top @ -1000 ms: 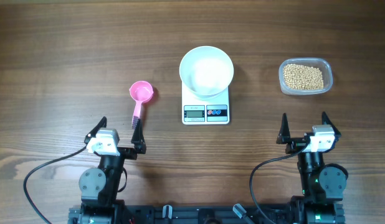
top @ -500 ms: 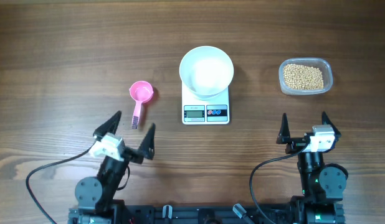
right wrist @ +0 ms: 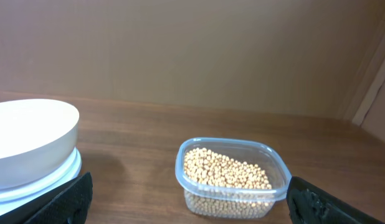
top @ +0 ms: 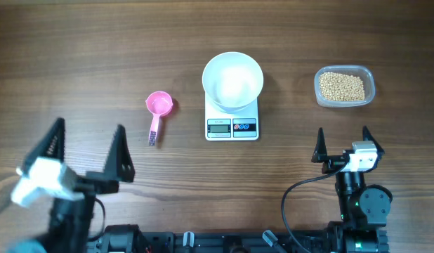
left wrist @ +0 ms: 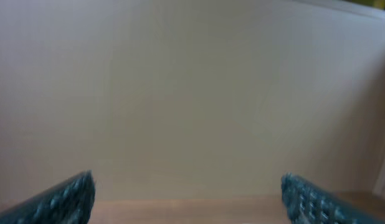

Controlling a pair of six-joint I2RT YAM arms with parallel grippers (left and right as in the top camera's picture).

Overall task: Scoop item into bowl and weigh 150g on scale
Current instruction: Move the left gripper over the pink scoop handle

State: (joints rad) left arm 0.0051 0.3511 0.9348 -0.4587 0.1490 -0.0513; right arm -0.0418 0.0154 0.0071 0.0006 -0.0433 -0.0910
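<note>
Left gripper [top: 89,125] is raised at near left, jaws spread, empty; right gripper [top: 343,130] sits low at near right, likewise spread. Beans [top: 343,86] fill the far-right tub [top: 371,90]; the bowl [top: 232,79] rests on the scale [top: 232,127].

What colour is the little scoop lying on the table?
The scoop is bright pink. It shows best in the overhead view.

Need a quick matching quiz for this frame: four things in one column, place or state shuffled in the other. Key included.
1 bowl
2 pink scoop
3 beans
4 right claw

a in the clear tub
b open, empty
c on the scale
d lying on the table, left of the scale

Pairs: 1-c, 2-d, 3-a, 4-b
</note>
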